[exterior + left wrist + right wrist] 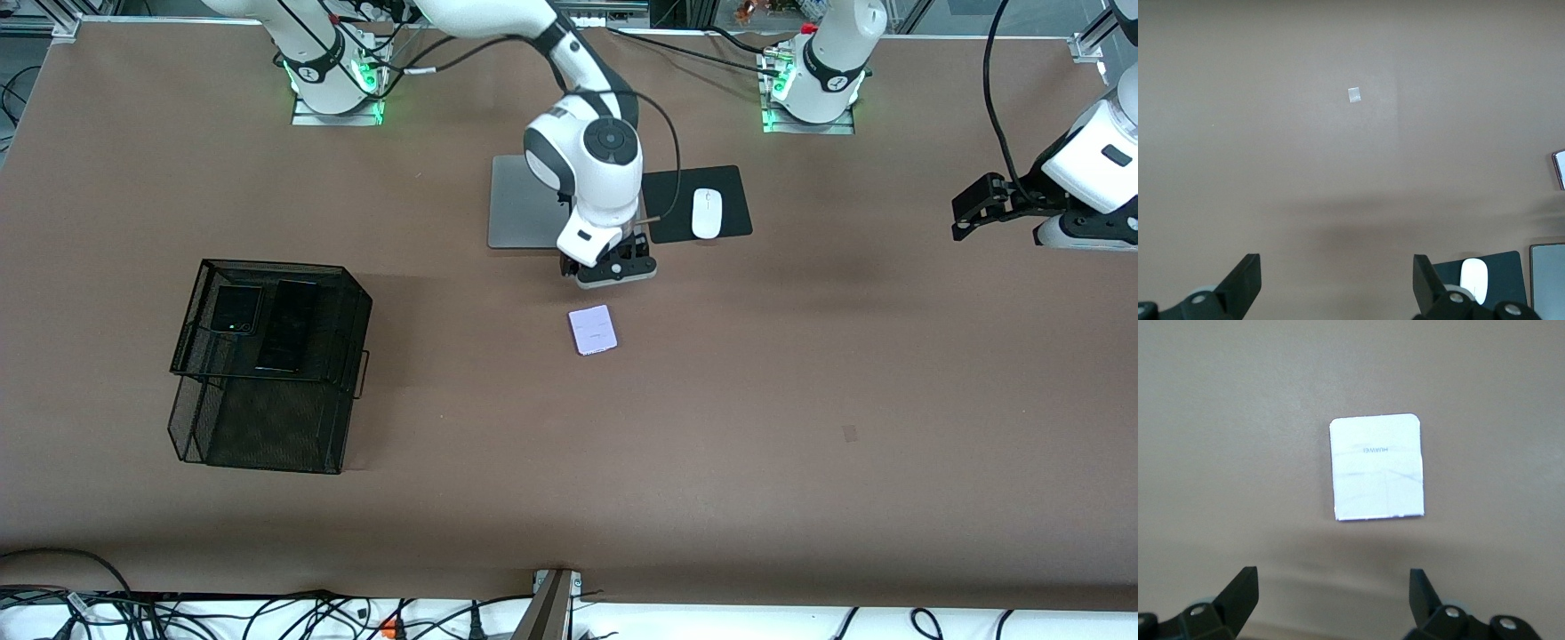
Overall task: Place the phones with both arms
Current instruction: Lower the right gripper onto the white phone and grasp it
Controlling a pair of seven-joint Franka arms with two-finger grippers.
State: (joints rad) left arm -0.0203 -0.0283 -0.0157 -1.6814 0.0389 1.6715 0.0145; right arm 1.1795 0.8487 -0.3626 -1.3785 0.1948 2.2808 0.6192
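Observation:
The pale lavender phone (593,330) lies flat on the brown table near its middle. It also shows in the right wrist view (1377,467). My right gripper (612,268) (1333,597) is open and empty, over the table between the laptop and this phone. The squarish black phone (236,309) and the long black slab (286,324) lie side by side on the top tier of the black mesh rack (267,427). My left gripper (967,213) (1337,280) is open and empty, over bare table at the left arm's end, where the arm waits.
A silver laptop (520,204) lies closed near the robots' bases, partly under my right arm. Beside it a white mouse (707,213) sits on a black pad (733,200). A small pale mark (850,433) is on the table. Cables hang along the edge nearest the front camera.

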